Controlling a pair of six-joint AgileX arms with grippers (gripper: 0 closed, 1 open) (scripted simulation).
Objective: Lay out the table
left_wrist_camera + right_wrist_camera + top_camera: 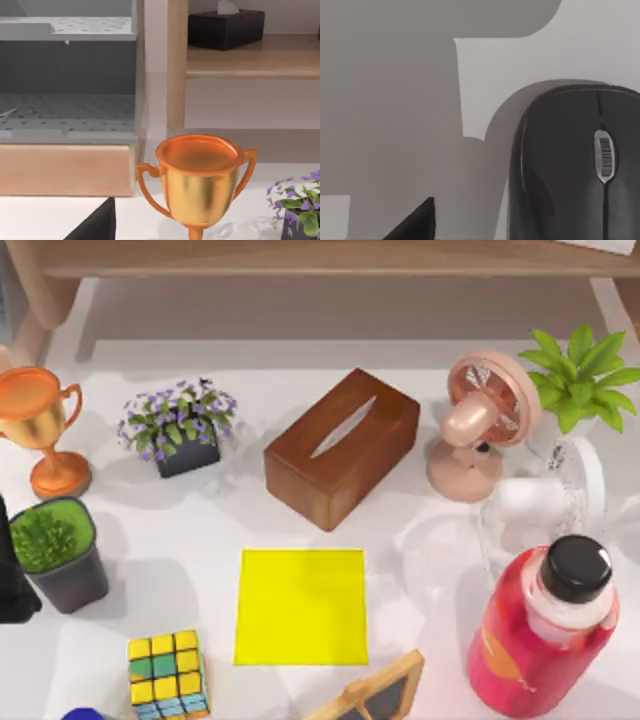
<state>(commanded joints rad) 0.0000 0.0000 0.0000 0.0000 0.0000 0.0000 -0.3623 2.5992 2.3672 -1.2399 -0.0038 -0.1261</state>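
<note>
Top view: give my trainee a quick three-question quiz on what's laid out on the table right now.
1. True or false: the yellow mat has something resting on it.
2. What stands nearest the trophy? A) purple flower pot B) pink fan C) red bottle
3. Fill in: the wooden tissue box lies between the flower pot and the ____.

Key: 1 false, it is bare; 2 A; 3 fan.

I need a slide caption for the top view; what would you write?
White table crowded with a yellow mat, wooden tissue box, trophy, pink fan, potted plants and red bottle.
</note>
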